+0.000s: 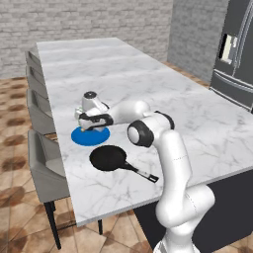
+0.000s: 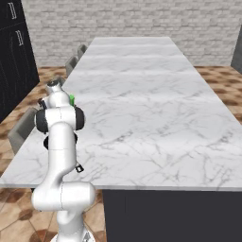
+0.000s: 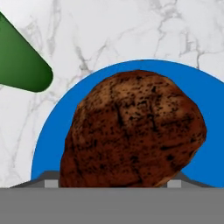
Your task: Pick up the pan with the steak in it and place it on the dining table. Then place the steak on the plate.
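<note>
While the green cup [image 3: 19, 61] stood off to the left, the steak [image 3: 133, 131] hung over the blue plate [image 1: 89, 136] on the bench [image 1: 163, 106], grasped in the fingers [image 1: 84, 120]; a low, centred release looked wisest; the pan [image 1: 107, 158] sat just beside.

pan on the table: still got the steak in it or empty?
Empty. The pan shows a bare black inside on the dining table; the steak is at the gripper, over the plate.
</note>
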Robot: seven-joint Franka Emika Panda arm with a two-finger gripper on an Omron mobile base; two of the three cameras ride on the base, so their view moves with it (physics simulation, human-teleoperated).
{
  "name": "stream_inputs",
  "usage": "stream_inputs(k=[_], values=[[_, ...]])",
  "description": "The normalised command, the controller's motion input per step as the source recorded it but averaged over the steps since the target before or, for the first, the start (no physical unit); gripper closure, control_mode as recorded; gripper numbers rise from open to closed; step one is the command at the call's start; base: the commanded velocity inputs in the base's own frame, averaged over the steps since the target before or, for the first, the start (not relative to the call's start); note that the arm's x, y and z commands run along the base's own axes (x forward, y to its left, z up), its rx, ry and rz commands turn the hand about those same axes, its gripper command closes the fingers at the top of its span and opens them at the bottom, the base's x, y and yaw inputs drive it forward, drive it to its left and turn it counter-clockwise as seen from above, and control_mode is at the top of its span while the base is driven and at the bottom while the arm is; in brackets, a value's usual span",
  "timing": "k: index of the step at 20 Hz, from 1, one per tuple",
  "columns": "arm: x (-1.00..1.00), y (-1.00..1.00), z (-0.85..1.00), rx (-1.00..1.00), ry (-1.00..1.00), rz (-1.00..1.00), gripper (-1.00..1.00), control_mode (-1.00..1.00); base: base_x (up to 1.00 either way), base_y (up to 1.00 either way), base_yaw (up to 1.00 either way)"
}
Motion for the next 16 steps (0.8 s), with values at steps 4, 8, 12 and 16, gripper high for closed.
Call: stream_inputs(k=[4,8,12,16], values=[[0.33,0.12,-0.28,-0.02,0.09,0.00,1.00,-1.00,0.00,0.00,0.00],[0.24,0.08,-0.31,-0.02,0.11,0.00,1.00,-1.00,0.00,0.00,0.00],[0.17,0.02,-0.26,-0.02,0.07,0.00,1.00,-1.00,0.00,0.00,0.00],[0.02,0.00,-0.02,-0.01,0.02,0.00,1.00,-1.00,0.00,0.00,0.00]])
